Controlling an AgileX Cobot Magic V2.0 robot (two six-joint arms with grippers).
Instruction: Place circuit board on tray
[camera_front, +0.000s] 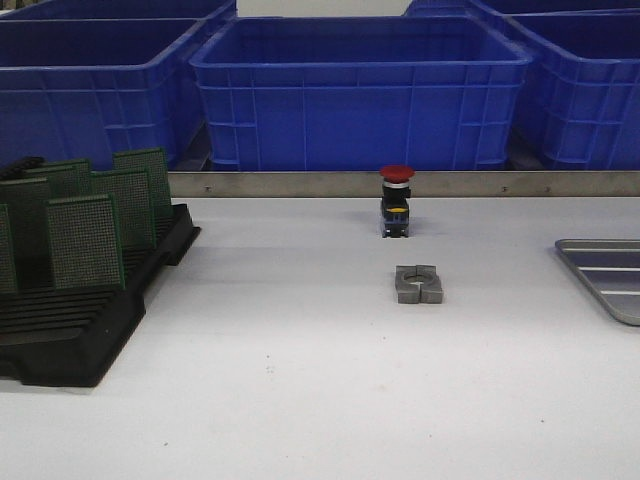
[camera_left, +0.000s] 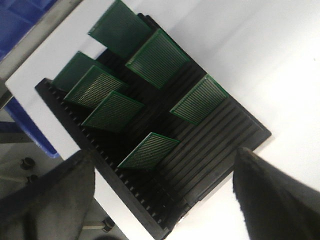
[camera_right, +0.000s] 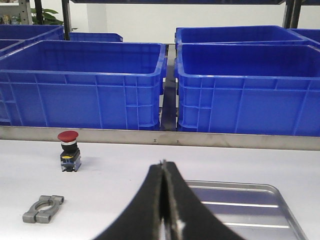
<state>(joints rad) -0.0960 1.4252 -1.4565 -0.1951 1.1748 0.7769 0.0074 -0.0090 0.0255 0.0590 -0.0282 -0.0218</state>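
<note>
Circuit boards (camera_left: 149, 150) stood upright on edge in the black slotted rack (camera_left: 210, 150) at the tabletop's (camera_front: 300, 380) left, faces tilted back. Left fingers (camera_left: 47, 195) were spread wide above them; right fingers (camera_right: 150, 210) pressed together, empty, short of the tray (camera_right: 250, 205).

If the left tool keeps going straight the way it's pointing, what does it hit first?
Most likely the black slotted rack, or the nearest green circuit board standing in it. The left tool is open above the rack with nothing in between, though depth is hard to judge.
</note>
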